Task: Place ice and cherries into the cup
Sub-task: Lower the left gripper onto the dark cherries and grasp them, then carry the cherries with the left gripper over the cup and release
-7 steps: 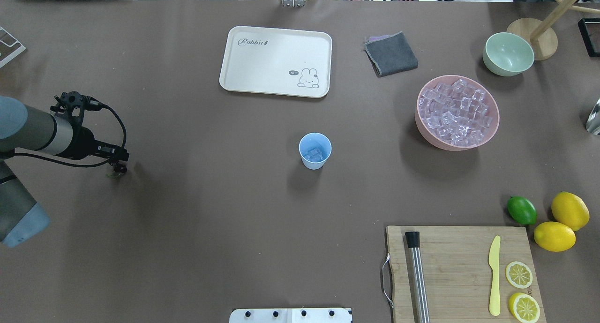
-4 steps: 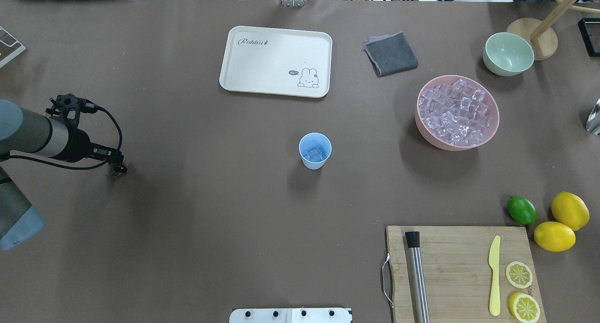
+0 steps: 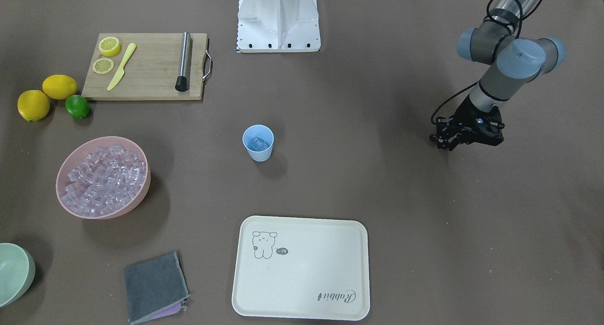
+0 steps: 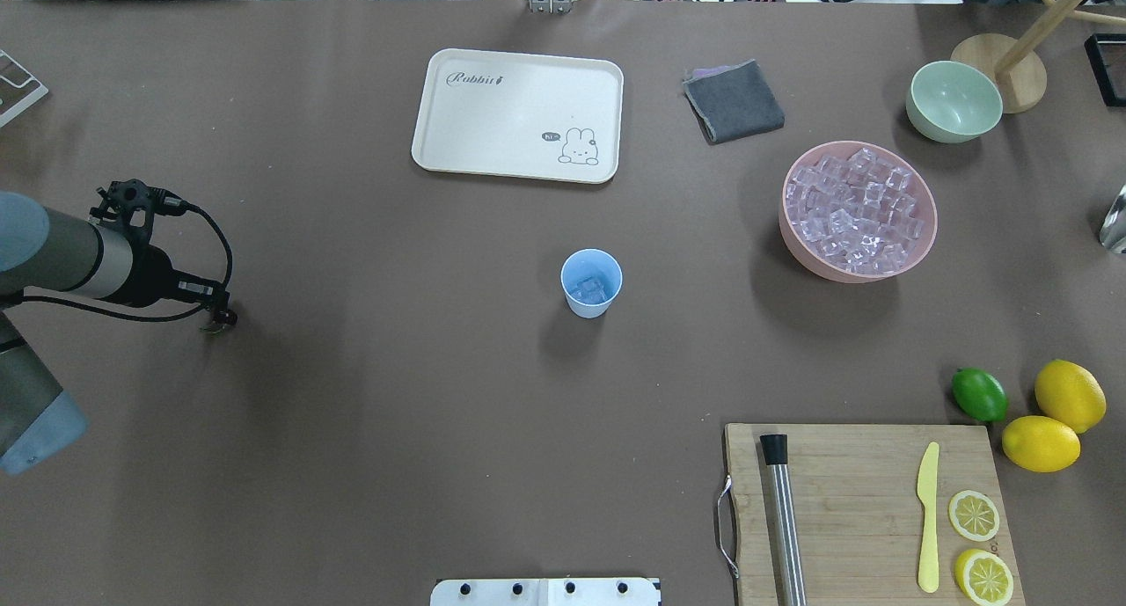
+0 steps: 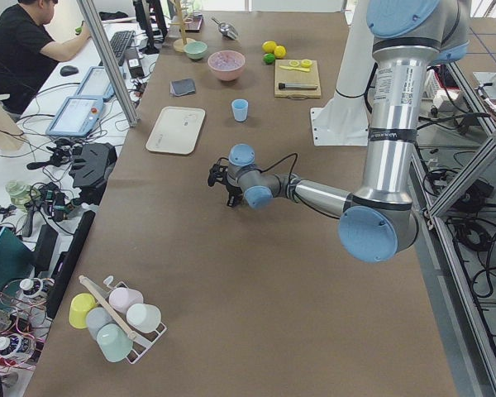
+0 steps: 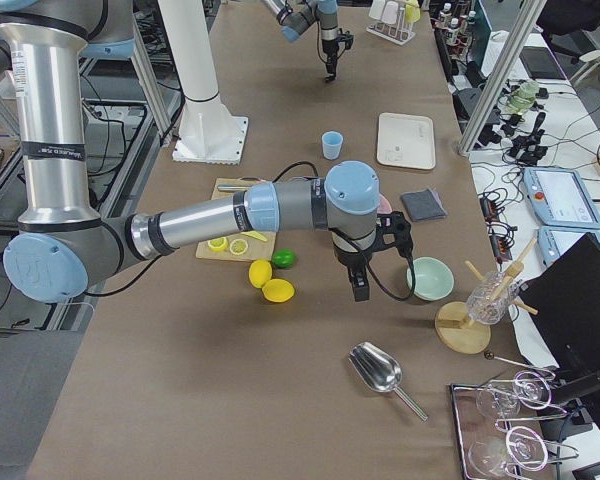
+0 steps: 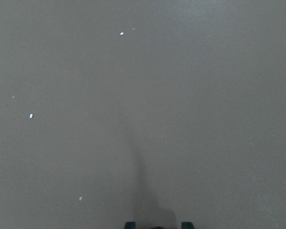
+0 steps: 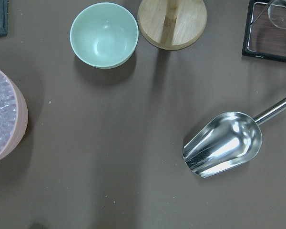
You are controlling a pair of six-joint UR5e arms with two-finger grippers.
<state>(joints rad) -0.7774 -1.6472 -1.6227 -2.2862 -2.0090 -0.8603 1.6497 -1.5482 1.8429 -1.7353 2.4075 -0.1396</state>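
The left gripper (image 4: 224,316) hung low over the desk (image 4: 396,430) with the cherries (image 4: 212,326) at its tips. Whether its jaws pinched them could not be told, and the right gripper (image 6: 360,292) showed its jaws no better. The cup (image 4: 591,282) stood well apart at mid-desk and held ice (image 4: 589,289), with more ice in the pink bowl (image 4: 858,274). The cream tray (image 4: 493,131) read "Rabbit" and "hi" on the matte brown covering.

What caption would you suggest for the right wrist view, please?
Empty steel scoop beside a green bowl, a wooden base and the pink bowl.
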